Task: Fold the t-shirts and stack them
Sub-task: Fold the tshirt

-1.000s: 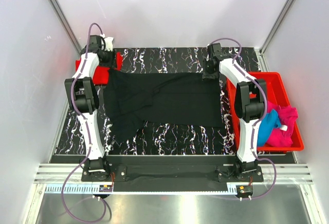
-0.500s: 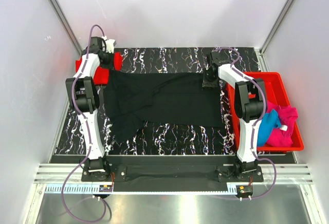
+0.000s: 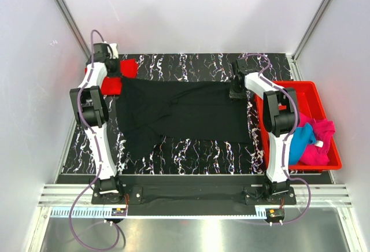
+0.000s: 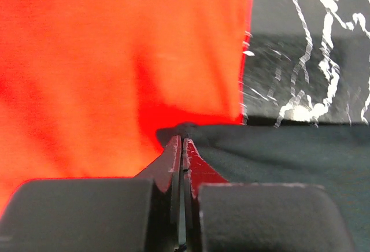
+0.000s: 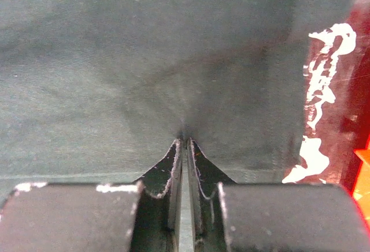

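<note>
L gripper clamped on black t-shirt far-left corner, right by red t-shirt; R gripper closed, tips on it inward from its far-right edges, cloth puckered at tips.

Left arm, right arm: white link shells, black joint housings noted. Purple cables seen looped out from black base mounts at 6 o'clock. Left gripper: dark wedge-shaped fingers, blocky black housings behind. Right gripper: same wedges, edges scuffed whitish.
</note>
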Tool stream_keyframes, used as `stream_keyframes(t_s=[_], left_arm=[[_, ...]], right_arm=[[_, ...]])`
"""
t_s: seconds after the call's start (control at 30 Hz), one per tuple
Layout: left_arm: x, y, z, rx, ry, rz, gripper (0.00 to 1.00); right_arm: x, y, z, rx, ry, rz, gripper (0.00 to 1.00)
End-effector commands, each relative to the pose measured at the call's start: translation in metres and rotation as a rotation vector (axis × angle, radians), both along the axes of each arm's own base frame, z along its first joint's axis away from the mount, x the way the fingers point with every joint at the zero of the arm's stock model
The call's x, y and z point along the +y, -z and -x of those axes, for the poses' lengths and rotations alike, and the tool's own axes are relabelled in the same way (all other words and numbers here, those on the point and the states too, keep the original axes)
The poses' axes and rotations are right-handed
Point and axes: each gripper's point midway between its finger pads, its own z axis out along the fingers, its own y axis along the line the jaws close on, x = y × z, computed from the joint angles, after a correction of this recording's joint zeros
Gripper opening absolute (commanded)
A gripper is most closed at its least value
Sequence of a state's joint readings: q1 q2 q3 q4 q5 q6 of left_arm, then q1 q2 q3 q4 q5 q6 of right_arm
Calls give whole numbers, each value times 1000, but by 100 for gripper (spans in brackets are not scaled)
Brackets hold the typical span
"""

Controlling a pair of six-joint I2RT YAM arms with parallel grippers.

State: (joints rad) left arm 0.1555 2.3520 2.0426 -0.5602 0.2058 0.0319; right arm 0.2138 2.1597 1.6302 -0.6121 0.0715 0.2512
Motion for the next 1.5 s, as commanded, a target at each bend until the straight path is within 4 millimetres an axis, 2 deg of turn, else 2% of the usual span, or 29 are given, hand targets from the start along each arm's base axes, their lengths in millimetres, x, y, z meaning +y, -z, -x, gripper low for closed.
stream_keyframes(t_s=[0.0,0.33,0.47,0.57,0.67,0.73,0.77,0.8,0.83,0.87,0.9,0.93,0.97,1.0,1.03,1.07,1.1,1.13,1.2,1.27,1.3,1.33,1.4,1.47], left_arm=[[36,-46,-21,-151,-138,34,0],[34,-31,-26,-125,-120,77,0],[24,-35,-30,-135,-81,121,4],[22,-43,-30,-142,-85,140,18],[22,-64,-27,-168,-89,148,29],[26,-73,-24,-179,-115,145,42],[27,-88,-22,-203,-126,141,46],[27,-91,-20,-203,-134,144,47],[25,-104,-18,-224,-133,145,49],[23,-108,-17,-230,-130,156,49],[21,-112,-16,-234,-130,174,50],[14,-113,-14,-237,-112,194,50],[11,-114,-13,-239,-110,203,50],[7,-118,-12,-243,-109,222,50],[3,-116,-10,-238,-101,241,50],[1,-116,-10,-237,-100,246,50],[1,-114,-9,-230,-109,250,50],[1,-110,-9,-224,-109,252,50],[2,-101,-10,-212,-105,245,52],[7,-94,-10,-197,-117,234,52],[7,-85,-10,-176,-121,234,52],[8,-81,-11,-170,-122,238,52],[7,-76,-12,-163,-119,244,52],[10,-71,-13,-156,-127,248,53]], right_arm=[[-18,8,4,19,49,93,12],[-31,21,9,48,64,156,11],[-19,13,0,16,38,102,13],[-9,-9,-15,-36,27,49,17],[2,-42,-32,-105,15,-8,22],[6,-63,-47,-160,7,-36,25],[11,-68,-51,-169,-9,-58,27],[10,-64,-54,-162,-15,-65,29],[13,-73,-63,-185,-35,-75,30],[13,-71,-66,-179,-38,-69,31],[13,-59,-65,-140,-44,-59,31],[13,-65,-74,-162,-55,-63,31],[22,-63,-75,-158,-110,-91,32],[28,-50,-77,-140,-147,-106,33],[33,-58,-86,-162,-184,-124,34],[39,-54,-87,-153,-238,-140,35],[40,-38,-85,-115,-262,-139,36],[42,-42,-90,-130,-288,-141,37],[44,-31,-89,-116,-379,-132,40],[45,-30,-91,-127,-442,-131,41],[45,-24,-92,-121,-452,-128,42],[44,-26,-96,-133,-457,-119,41],[39,-13,-97,-108,-446,-94,39],[35,-13,-105,-116,-421,-71,34]])
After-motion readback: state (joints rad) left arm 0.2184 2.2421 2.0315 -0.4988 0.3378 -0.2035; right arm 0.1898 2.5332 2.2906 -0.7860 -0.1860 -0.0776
